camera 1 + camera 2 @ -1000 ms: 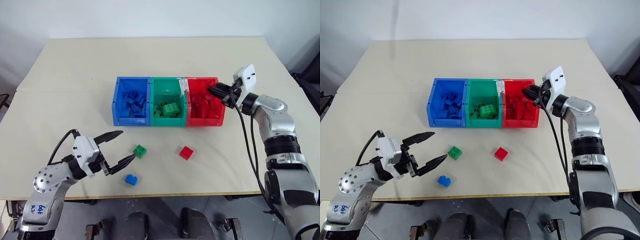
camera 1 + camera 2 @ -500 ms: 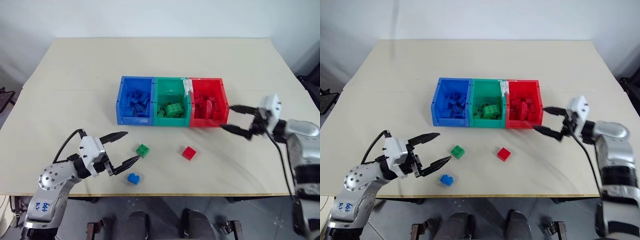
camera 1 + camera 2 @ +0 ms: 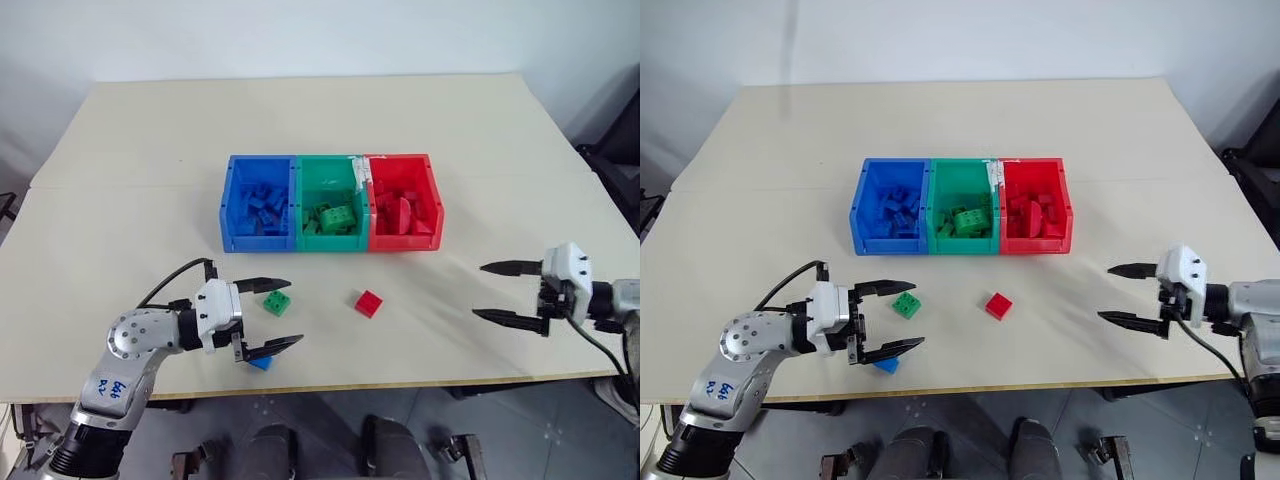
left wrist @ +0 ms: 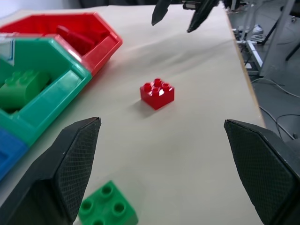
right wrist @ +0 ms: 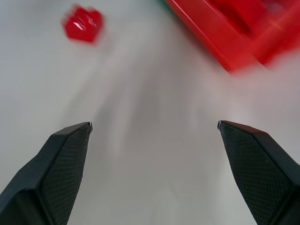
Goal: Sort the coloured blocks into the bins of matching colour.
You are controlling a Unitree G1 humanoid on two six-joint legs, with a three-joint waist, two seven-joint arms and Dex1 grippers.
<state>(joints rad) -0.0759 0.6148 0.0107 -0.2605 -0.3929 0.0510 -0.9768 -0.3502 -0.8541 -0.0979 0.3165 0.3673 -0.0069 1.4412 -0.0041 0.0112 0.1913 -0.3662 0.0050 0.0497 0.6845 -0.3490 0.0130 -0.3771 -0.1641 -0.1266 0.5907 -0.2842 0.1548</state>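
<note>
Left gripper (image 3: 262, 318), two black fingers spread wide, nothing betw. them, pointing level toward table centre near the front edge. Small blue studded plastic brick (image 3: 261, 362) lies partly hidden under its lower finger; contact cannot be judged. Small green studded plastic brick (image 3: 277, 302) sits just beside the upper finger, apart from it; in left wrist view it lies (image 4: 108, 208) close to one finger, betw. the two tips.

Right gripper (image 3: 500, 292), fingers likewise released & wide apart, empty, hovers over bare table at right side, tips aimed toward centre. Also seen far off in left wrist view (image 4: 180, 11).

Small red studded plastic brick (image 3: 368, 302) rests alone on table betw. the two grippers, well apart from both, in front of the seam of green & red boxes; seen studs-up in left wrist view (image 4: 157, 93) & blurred in right wrist view (image 5: 83, 23).

Row of three joined open-top plastic boxes at mid-table: blue bin (image 3: 226, 206) at left, green bin (image 3: 330, 169) mid., red bin (image 3: 434, 200) at right, each holding bricks of its own colour. Blue bin has several small blue bricks, green bin a few green ones, red bin a pile of red ones.

All stands on pale beige rectangular tabletop (image 3: 130, 150)
</note>
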